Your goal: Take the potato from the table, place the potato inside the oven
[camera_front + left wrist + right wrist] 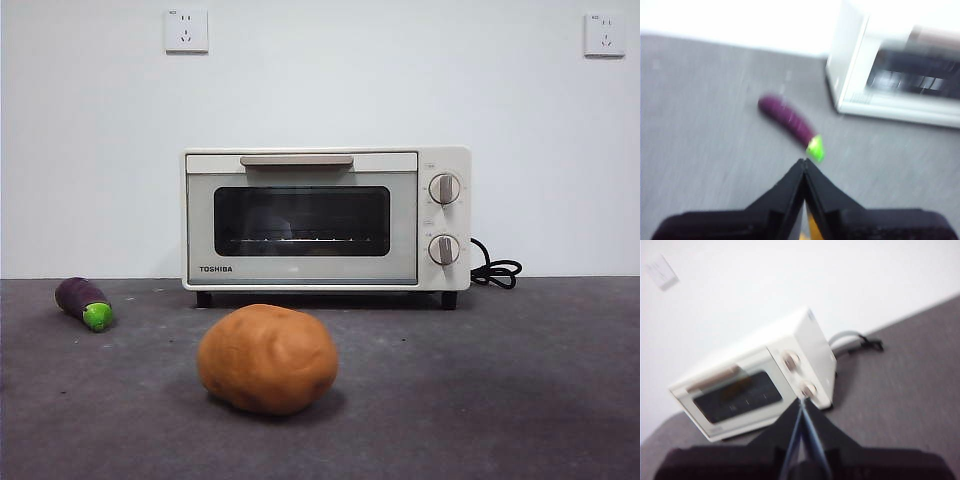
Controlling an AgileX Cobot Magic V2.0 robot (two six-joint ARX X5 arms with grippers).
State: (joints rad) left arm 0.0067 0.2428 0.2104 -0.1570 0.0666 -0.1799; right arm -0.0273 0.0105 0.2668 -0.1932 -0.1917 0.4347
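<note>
The orange-brown potato (267, 359) lies on the dark grey table (500, 400) in front of the oven (325, 220), whose glass door is closed. Neither arm shows in the front view. My left gripper (804, 162) is shut with nothing in it and hangs above the table close to the small purple eggplant (788, 120); the oven's front corner (900, 70) lies beyond it. The potato is barely in the left wrist view. My right gripper (801, 402) is shut and empty, raised above the table and facing the oven (760, 380) and its knobs. Both wrist views are blurred.
A small purple eggplant with a green end (84, 302) lies at the left of the table. The oven's black cord (495, 268) coils at its right side. Two wall sockets (186, 30) sit high on the white wall.
</note>
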